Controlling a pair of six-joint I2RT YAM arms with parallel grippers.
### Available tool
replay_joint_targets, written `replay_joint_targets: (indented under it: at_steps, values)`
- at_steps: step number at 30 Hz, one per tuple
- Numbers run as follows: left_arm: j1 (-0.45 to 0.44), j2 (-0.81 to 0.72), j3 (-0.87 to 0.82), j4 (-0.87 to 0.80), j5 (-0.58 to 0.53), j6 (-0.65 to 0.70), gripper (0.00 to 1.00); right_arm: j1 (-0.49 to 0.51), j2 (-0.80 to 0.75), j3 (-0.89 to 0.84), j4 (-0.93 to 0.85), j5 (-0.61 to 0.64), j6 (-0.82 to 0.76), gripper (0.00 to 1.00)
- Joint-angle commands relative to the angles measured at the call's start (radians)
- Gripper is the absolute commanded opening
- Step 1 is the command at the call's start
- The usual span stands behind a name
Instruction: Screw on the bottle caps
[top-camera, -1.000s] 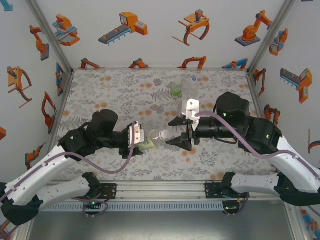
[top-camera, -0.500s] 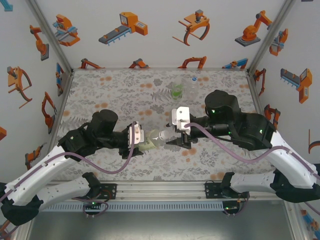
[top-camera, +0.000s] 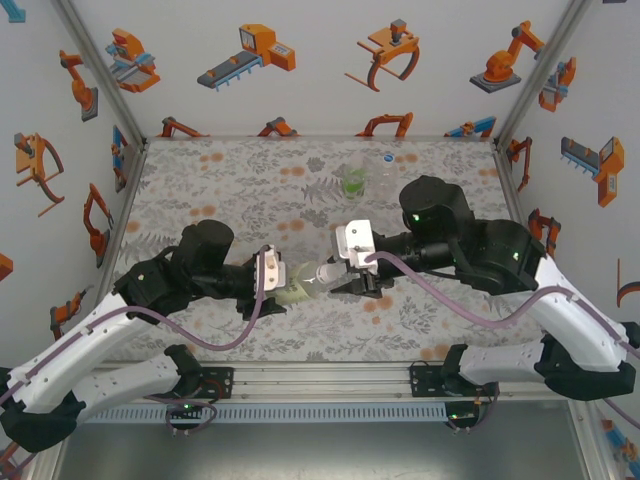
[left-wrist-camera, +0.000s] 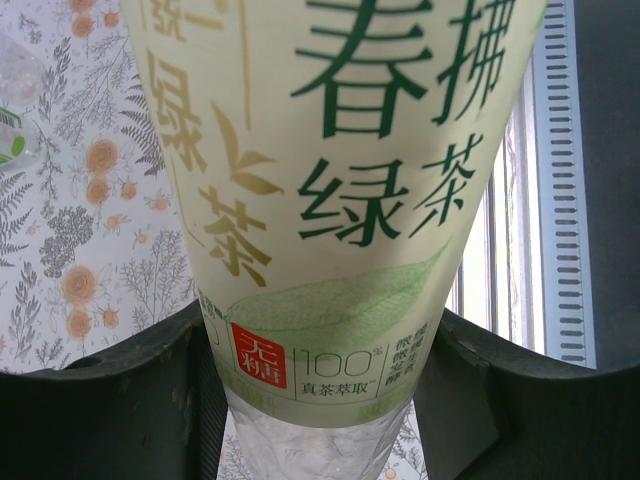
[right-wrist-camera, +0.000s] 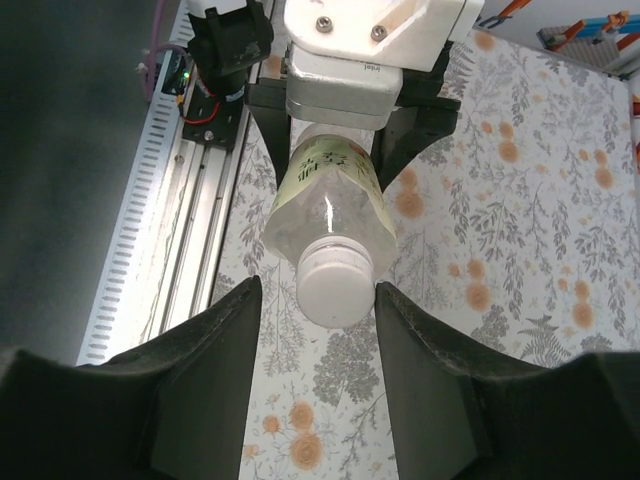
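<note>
Shifting left, right gripper (right-wrist-camera: 318, 300) narrows loosely around the round white plastic cap (right-wrist-camera: 337, 288); left gripper (top-camera: 285, 288) clamps the pale-green clear plastic bottle (left-wrist-camera: 340, 200).

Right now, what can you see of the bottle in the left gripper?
The bottle is small and clear plastic, with a pale green label printed in Chinese characters and a red square mark. It lies roughly horizontal, clamped round its body by the left gripper. A white cap sits on its neck. The right gripper straddles that cap, with a gap showing on one side.
</note>
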Motion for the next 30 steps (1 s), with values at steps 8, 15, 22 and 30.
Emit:
replay_joint_targets:
  at_steps: [8,15,22,30]
  values:
    - [-0.002,-0.018,0.02,-0.016,0.037,0.014,0.0,-0.003,0.012,0.024,0.032,-0.01,-0.014,0.37]
    - [-0.002,-0.015,0.022,-0.016,0.026,0.014,0.0,-0.002,0.028,0.023,0.02,-0.045,0.03,0.21]
    - [-0.002,0.004,0.027,-0.004,-0.061,0.014,0.0,-0.003,0.035,-0.068,0.151,0.06,0.575,0.05]
    - [-0.003,0.03,0.014,0.052,-0.128,0.04,0.0,-0.003,0.025,-0.165,0.205,0.287,1.448,0.0]
